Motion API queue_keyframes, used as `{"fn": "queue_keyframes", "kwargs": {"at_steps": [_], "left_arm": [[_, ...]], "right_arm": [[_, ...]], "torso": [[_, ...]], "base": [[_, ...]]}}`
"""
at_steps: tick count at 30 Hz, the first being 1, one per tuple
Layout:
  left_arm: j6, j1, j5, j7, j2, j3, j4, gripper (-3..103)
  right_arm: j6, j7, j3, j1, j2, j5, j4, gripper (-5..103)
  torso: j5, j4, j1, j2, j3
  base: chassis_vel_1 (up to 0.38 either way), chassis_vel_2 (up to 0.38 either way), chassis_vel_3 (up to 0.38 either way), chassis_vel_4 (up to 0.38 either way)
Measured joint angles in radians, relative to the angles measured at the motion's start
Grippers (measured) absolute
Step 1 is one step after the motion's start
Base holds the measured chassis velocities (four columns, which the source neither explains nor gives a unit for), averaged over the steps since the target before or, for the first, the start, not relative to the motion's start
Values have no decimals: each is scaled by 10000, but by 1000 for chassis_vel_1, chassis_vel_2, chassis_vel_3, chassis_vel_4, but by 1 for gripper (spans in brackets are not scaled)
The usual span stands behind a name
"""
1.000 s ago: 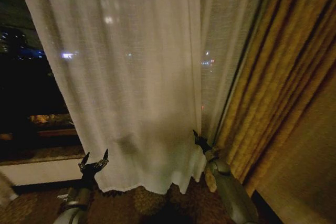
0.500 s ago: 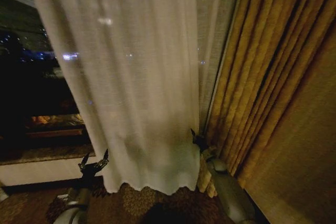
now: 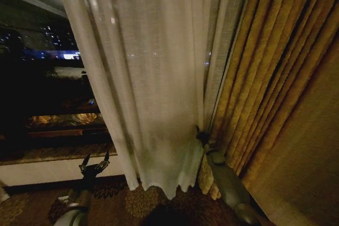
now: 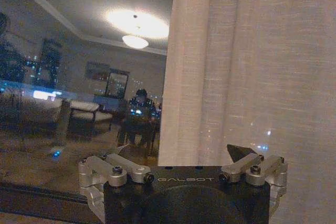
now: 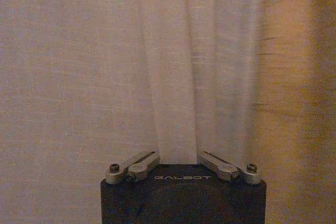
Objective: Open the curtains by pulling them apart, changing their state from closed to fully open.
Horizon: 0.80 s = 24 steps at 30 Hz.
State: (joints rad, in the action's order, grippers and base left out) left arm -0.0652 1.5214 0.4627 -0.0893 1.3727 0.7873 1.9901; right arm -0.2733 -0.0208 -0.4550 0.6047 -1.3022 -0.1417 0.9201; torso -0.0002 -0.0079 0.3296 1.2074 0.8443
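Pinching a fold of the sheer cream-white pleated curtain (image 3: 153,78) low down, the right pincer (image 3: 201,136) — left pincer (image 3: 94,163) released, apart beside its hem.

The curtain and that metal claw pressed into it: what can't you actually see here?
- Right gripper, head view: fingertips buried in the sheer curtain.
- Right wrist view: fabric hides the fingertips, so any grip is unclear.
- Curtain top and rail: cut off by the head view's upper edge.
- Golden drapes: bottom hidden behind the right arm.
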Motion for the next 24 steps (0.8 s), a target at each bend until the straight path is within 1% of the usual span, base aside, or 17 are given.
{"fn": "queue_keyframes", "kwargs": {"at_steps": [2, 5, 8, 10, 12, 15, 19, 20, 21, 23, 24], "left_arm": [[0, 0, 0, 0, 0, -1, 0, 100], [0, 0, 0, 0, 0, -1, 0, 100], [1, 0, 0, 0, 0, -2, 0, 100], [0, 0, 0, 0, 0, -2, 0, 100], [0, 1, 0, 0, 0, -2, 0, 100], [0, 0, 0, 0, 0, -2, 0, 100], [1, 0, 0, 0, 0, -2, 0, 100], [1, 0, 0, 0, 0, -2, 0, 100], [0, 0, 0, 0, 0, -2, 0, 100], [0, 0, 0, 0, 0, -2, 0, 100], [0, 0, 0, 0, 0, -2, 0, 100]], "right_arm": [[153, 470, -348, -56, 166, 233, -45, 0], [254, 697, -558, -84, 299, 404, -82, 0], [543, 1290, -884, -123, 581, 749, -137, 0], [604, 1423, -918, -127, 615, 807, -144, 0], [764, 1888, -1060, -151, 685, 1178, -201, 0], [784, 2291, -1174, -171, 681, 1579, -278, 0], [787, 2325, -1118, -76, 664, 1546, -75, 0], [807, 2223, -984, 48, 661, 1354, 234, 0], [905, 2028, -762, 254, 672, 924, 750, 0], [947, 1948, -678, 337, 681, 749, 947, 0], [1083, 1713, -454, 563, 717, 251, 1469, 0]], "torso": [[1, 0, 0, 0, -1], [4, 0, 0, 0, 0], [3, -3, 0, 0, -1], [3, -3, -1, 0, 0], [3, -2, -1, 0, 0], [4, -4, 0, 0, 0], [4, -4, 0, 0, 0], [4, -4, 0, 0, 0], [2, -3, 0, -1, 0], [2, -3, 0, 0, 0], [1, -1, 0, 0, 0]], "base": [[0, 0, 0, 0], [0, 0, 0, 0], [0, 0, 0, 0], [0, 0, 0, 0], [0, 0, 0, 0], [0, 0, 0, 0], [0, 0, 0, 0], [0, 0, 0, 0], [0, 0, 0, 0], [0, 0, 0, 0], [0, 0, 0, 0]]}}
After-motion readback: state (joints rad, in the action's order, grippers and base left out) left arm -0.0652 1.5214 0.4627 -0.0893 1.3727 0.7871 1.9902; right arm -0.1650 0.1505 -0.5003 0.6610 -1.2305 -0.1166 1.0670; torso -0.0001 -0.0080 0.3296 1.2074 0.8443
